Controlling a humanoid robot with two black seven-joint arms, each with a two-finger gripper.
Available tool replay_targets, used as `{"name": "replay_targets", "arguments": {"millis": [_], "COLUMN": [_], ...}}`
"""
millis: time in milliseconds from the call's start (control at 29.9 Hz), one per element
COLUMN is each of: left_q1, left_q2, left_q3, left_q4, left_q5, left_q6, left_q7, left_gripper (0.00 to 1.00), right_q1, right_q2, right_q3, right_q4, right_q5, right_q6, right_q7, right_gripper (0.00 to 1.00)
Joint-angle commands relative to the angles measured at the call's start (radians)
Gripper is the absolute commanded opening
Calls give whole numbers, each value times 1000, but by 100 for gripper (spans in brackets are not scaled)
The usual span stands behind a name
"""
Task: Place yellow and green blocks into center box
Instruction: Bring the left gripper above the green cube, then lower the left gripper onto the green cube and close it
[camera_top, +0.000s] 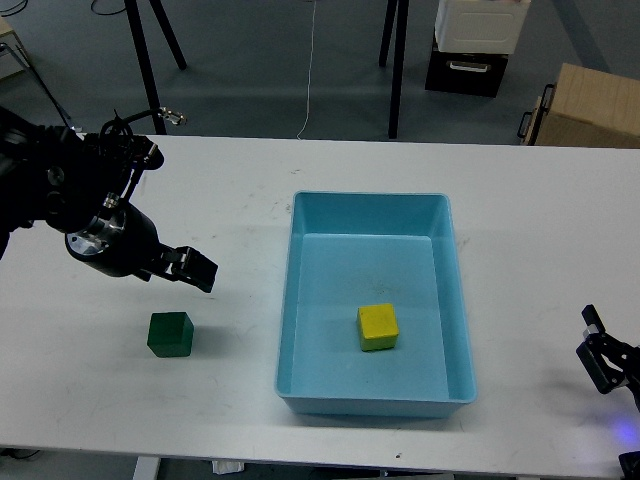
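One cube is left to move, I judge: the small dark green matte cube (170, 334) sits on the white counter (230, 180), outside and to the left of the large light-blue plastic tray (290, 300). It lies just below the left hand (190, 267), a little nearer to me and slightly left, not touching it. This hand holds nothing; whether its fingers are spread I cannot tell. The right hand (600, 355) is well apart, at the right edge, state also unclear. The small bright yellow cube (378, 327) already rests inside the tray.
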Motion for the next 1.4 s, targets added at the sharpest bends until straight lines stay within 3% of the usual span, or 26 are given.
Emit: {"name": "replay_targets", "arguments": {"millis": [0, 200, 501, 902, 1370], "left_q1": [69, 167, 258, 331, 333], "left_q2": [-4, -10, -28, -22, 42], "left_q3": [-10, -42, -103, -105, -102], "left_q4": [55, 164, 234, 251, 227], "left_q5": [-1, -1, -1, -1, 42], "left_q6": [0, 0, 0, 0, 0], "left_q7": [-5, -6, -11, -14, -20], "left_gripper": [100, 100, 100, 100, 100], "right_q1": [9, 11, 23, 26, 26], "right_q2": [0, -2, -7, -8, -8], "right_q3": [-4, -4, -3, 3, 8], "right_q4": [-3, -16, -34, -43, -43], "right_q5": [0, 0, 0, 0, 0], "right_q6": [0, 0, 0, 0, 0], "right_q7": [0, 0, 0, 0, 0], "right_gripper": [100, 100, 100, 100, 100]}}
